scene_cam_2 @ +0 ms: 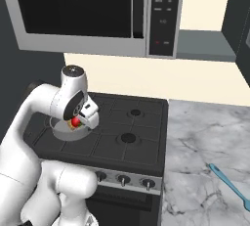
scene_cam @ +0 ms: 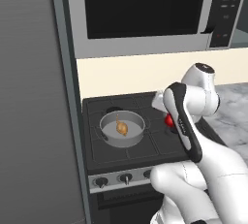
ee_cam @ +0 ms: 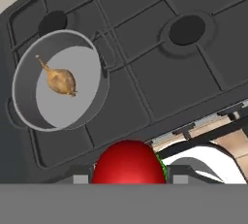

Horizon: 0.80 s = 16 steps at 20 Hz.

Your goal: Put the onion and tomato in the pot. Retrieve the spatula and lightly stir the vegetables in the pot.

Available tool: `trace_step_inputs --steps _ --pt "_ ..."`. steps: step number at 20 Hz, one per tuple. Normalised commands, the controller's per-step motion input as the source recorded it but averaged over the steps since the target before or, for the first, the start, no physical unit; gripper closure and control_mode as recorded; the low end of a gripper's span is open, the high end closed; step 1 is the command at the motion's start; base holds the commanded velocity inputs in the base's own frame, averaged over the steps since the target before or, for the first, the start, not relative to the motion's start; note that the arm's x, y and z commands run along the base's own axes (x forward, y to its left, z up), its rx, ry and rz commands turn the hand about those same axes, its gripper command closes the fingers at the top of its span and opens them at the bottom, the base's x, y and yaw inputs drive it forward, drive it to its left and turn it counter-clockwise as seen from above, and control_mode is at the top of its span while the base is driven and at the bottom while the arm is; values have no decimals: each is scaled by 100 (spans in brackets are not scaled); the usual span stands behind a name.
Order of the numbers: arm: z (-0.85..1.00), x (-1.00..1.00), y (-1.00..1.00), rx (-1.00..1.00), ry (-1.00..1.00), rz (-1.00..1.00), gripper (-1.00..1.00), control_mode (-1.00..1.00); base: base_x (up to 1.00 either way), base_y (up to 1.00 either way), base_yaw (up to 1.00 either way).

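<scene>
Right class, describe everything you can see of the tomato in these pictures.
The tomato is a small, glossy, bright red ball with a speck of green at one side. It sits between the fingers of the gripper, lifted above the stove, beside the pot rather than in it. Its lower part is hidden in the hand view.

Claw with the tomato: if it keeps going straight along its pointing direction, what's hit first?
Likely the bare stove grate beside the pot, not the pot itself. The claw, shut on the tomato, points at the cooktop right of the rim, though depth is hard to judge.
</scene>
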Motion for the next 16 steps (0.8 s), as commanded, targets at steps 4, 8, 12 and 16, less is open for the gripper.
trace_step_inputs --steps 4,8,12,16 --pt "2 47 58 -8 0 37 100 -100 0 0 0" --pt "-15 37 63 -10 1 31 100 -100 0 0 0" --pt "-32 51 52 -13 7 13 100 -100 0 0 0" --pt "-40 46 42 -11 9 6 100 -100 0 0 0"
